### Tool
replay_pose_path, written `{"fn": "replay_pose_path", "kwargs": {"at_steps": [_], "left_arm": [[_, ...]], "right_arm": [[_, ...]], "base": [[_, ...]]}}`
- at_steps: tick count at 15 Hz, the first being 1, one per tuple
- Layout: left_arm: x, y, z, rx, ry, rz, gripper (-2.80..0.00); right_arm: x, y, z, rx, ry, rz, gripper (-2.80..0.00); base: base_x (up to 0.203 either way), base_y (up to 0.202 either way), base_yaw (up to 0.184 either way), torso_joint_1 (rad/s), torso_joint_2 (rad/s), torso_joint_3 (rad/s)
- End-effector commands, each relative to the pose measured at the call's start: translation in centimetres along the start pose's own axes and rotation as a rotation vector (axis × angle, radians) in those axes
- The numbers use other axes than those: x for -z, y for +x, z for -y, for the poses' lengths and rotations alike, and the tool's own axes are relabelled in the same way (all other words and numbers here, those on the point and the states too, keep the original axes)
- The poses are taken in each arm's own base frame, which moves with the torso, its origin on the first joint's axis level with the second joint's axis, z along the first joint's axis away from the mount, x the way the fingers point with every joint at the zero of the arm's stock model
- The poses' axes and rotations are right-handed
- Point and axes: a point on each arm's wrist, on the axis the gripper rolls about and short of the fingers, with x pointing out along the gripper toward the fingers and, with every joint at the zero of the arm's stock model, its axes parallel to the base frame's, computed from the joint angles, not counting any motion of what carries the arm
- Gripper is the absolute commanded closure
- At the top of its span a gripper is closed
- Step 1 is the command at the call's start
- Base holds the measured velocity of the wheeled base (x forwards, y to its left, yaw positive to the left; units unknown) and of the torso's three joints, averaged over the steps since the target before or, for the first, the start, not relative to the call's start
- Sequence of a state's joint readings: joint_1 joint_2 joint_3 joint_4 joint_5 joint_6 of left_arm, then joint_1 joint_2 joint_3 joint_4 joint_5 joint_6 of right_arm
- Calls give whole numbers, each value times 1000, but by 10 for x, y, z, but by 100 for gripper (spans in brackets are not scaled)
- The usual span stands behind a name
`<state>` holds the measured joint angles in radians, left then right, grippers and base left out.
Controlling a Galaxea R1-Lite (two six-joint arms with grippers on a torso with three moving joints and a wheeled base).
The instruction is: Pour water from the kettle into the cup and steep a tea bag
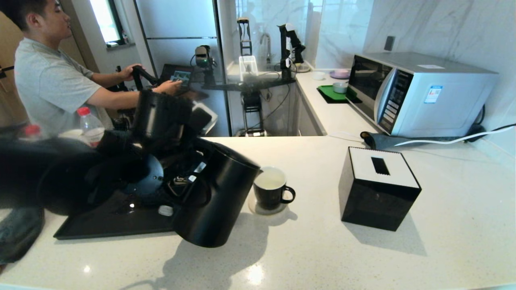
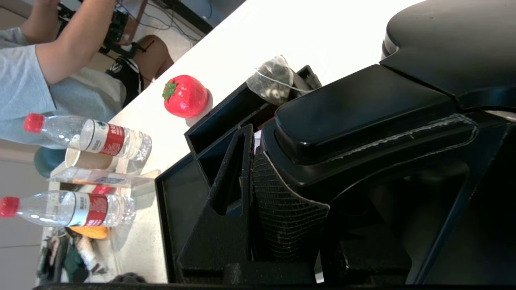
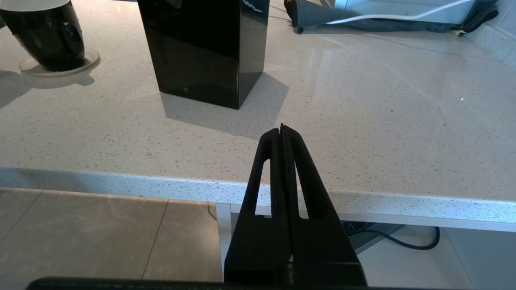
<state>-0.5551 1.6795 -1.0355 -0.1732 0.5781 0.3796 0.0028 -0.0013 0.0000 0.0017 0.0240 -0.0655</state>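
The matte black kettle (image 1: pixel 217 197) hangs tilted over the counter, its spout right at the left rim of the cup (image 1: pixel 271 189). The cup is a small black mug with a white inside and stands on a round coaster; it also shows in the right wrist view (image 3: pixel 48 36). My left gripper (image 1: pixel 189 177) is shut on the kettle's handle (image 2: pixel 363 117), one finger (image 2: pixel 231 177) lying against it. The tea bag (image 2: pixel 272 78), a mesh pouch of dark leaves, rests on the black compartment box (image 2: pixel 225 121). My right gripper (image 3: pixel 282 128) is shut and empty by the counter's front edge.
A black tray (image 1: pixel 113 225) with the kettle's base (image 1: pixel 147 179) lies at the left. A black tissue box (image 1: pixel 377 189) stands right of the cup, a microwave (image 1: pixel 419 92) behind it. Two water bottles (image 2: pixel 88 137) and a red strawberry-shaped thing (image 2: pixel 185 96) sit beyond the tray. A person sits at the back left.
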Motion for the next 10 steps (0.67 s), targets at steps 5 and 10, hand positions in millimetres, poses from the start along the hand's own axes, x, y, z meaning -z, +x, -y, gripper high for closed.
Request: {"fn": "replay_pose_path", "kwargs": {"at_steps": [5,10], "left_arm": [[10,-8,-3,-82,-97,125,0],[17,-14,-8,-179,-193,222,0]], "right_arm": [[0,0,0,-1,0,-1,0],[0,0,0,-1,0,-1,0]], "base": [[0,0,0,0,0,0],[0,0,0,0,0,0]]}}
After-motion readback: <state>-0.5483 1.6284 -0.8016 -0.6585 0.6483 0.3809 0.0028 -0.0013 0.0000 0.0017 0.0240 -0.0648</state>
